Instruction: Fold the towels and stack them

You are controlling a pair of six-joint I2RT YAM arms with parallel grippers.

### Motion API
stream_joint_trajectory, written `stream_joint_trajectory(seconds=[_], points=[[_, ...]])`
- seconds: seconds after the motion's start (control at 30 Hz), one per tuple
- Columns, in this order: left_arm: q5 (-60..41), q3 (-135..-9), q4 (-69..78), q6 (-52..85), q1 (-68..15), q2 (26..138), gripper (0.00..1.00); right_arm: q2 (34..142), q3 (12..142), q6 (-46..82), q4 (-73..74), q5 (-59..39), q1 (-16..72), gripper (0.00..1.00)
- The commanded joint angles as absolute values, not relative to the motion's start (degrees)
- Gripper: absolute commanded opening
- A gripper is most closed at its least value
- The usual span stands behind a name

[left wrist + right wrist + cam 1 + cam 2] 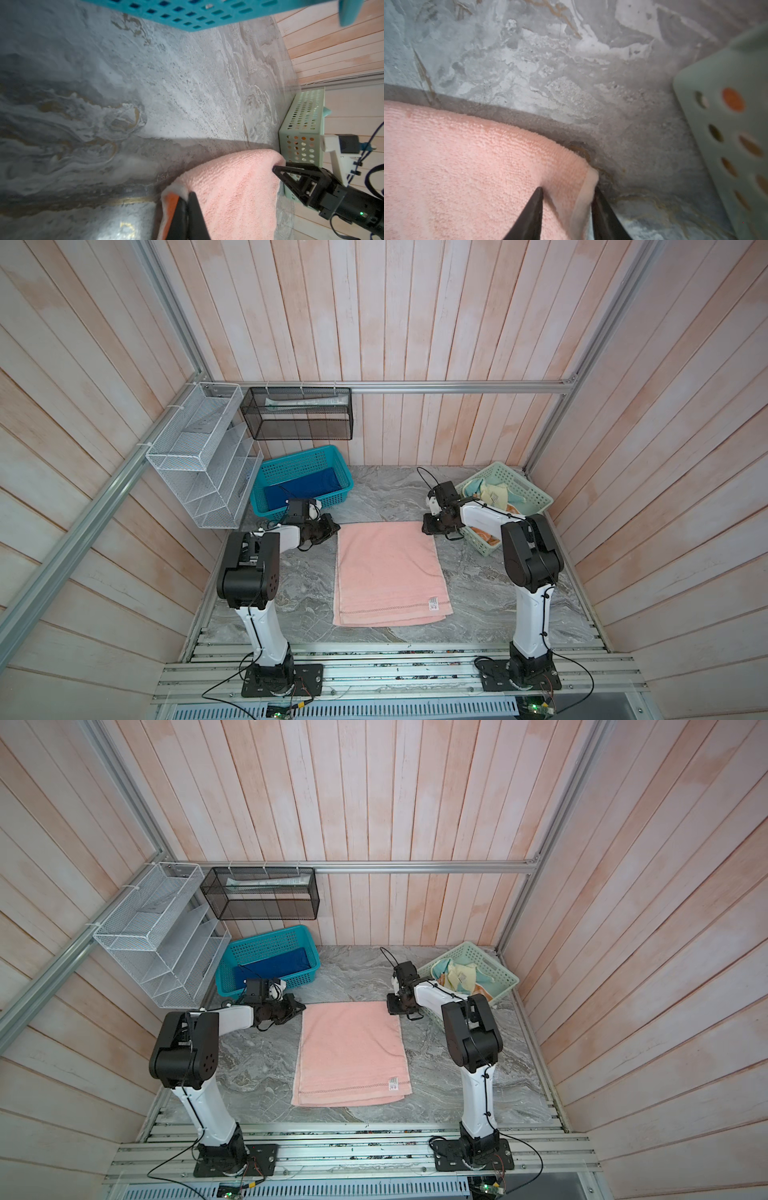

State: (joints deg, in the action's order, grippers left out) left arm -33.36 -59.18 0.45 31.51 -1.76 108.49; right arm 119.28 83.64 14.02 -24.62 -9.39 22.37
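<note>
the salmon pink towel [390,572] lies flat on the tabletop [478,580], with the left hand [188,195] clamped on one far corner. the right hand [568,190] straddles the other corner, jaws apart (nothing pinched), so lifting now could skew the fold.

Both top views look down from high up at the front onto the whole marble table [478,585], facing the back wall [415,323]. Each wrist camera sits low, very close to the table. Both wrist views share the pink towel [228,187] and the pale green tray [301,124].
</note>
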Motion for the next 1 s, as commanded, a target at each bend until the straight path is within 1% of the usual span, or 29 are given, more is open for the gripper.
stream_joint_trajectory(seconds=[0.0, 0.1, 0.17, 0.23, 0.27, 0.33, 0.37, 0.4, 0.57, 0.83, 0.97], points=[[-35.29, -58.57, 1.1, 28.8, -0.93, 105.79, 0.0, 121.34, 85.71, 13.55, -23.65, -10.64, 22.72, 0.44], [-35.77, -58.8, 0.62, 28.15, -0.62, 105.27, 0.0, 122.8, 87.69, 12.76, -23.64, -10.94, 22.68, 0.44], [-36.02, -59.0, 0.53, 28.0, -0.55, 105.21, 0.0, 123.85, 89.38, 12.42, -23.72, -11.31, 22.7, 0.4], [-36.21, -59.14, 0.27, 27.87, -0.53, 105.26, 0.0, 124.43, 90.61, 11.88, -23.73, -12.22, 22.68, 0.31], [-36.36, -59.41, 0.23, 27.88, -0.46, 105.26, 0.0, 124.45, 91.19, 11.65, -23.73, -12.68, 22.79, 0.22], [-36.56, -59.98, -0.32, 27.83, -0.47, 105.11, 0.0, 123.98, 91.79, 11.19, -23.59, -13.26, 22.85, 0.08], [-36.78, -60.31, -0.67, 27.84, -0.48, 104.94, 0.0, 123.29, 91.81, 10.79, -23.36, -13.27, 22.99, 0.03], [-36.97, -60.58, -1.07, 27.83, -0.44, 104.73, 0.0, 122.55, 91.74, 10.5, -23.06, -13.32, 23.11, 0.0], [-38.77, -62.78, -3.96, 26.79, -0.44, 102.78, 0.0, 117.64, 90.51, 9.59, -21.31, -12.36, 23.41, 0.0], [-41.47, -65.52, -7.01, 24.82, -0.35, 99.48, 0.0, 110.64, 89.29, 7.5, -22.32, -10.37, 23.39, 0.0], [-42.42, -63.53, -6.37, 25.04, -0.37, 97.19, 0.0, 105.42, 84.52, 7.29, -20.6, -10.45, 23.44, 0.0]])
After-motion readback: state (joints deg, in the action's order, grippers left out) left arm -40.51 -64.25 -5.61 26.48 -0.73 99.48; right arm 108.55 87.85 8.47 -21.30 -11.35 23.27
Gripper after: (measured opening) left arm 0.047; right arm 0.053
